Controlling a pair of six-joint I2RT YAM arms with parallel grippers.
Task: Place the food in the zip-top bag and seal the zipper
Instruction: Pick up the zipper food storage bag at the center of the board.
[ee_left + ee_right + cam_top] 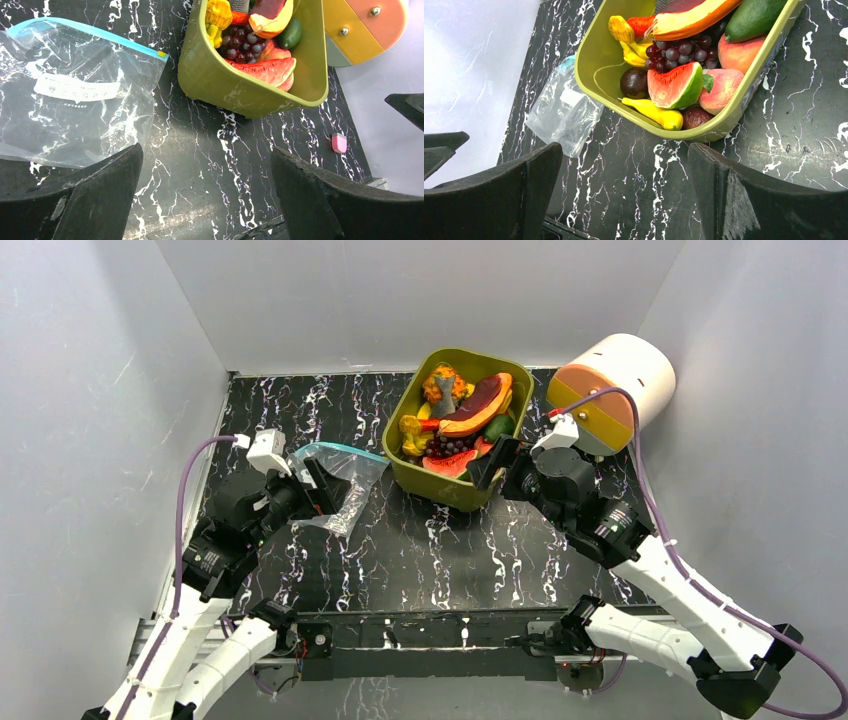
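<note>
Step now: prob. first pick, as I read it. All food sits in the tub, none in the bag.
Bag: flat on the bench nr left edge, zipper on its far side. Can't tell if the mouth is parted.
Tub: mid-bench toward far edge, a white-orange drum in the far-right corner beside it.
Left claw: wide open, empty, hanging over the bag's tub-side edge.
Right claw: wide open, empty, just on the near side of the tub wall.
Best target: watermelon, on top of the pile, close to the near wall, nothing over it.
How to grab: come in over the rim first, then straight down; pinch across the wedge's flat faces, not the curved rind, which I'd expect to slip.
Watch: near finger vs tub wall, tight gap. Yellow piece and peach touch the wedge and may drag along.
Left's job: take the zipper strip nr one end and lift it so the mouth gapes toward the tub. The film looks floppy and may slide on the bench.
</note>
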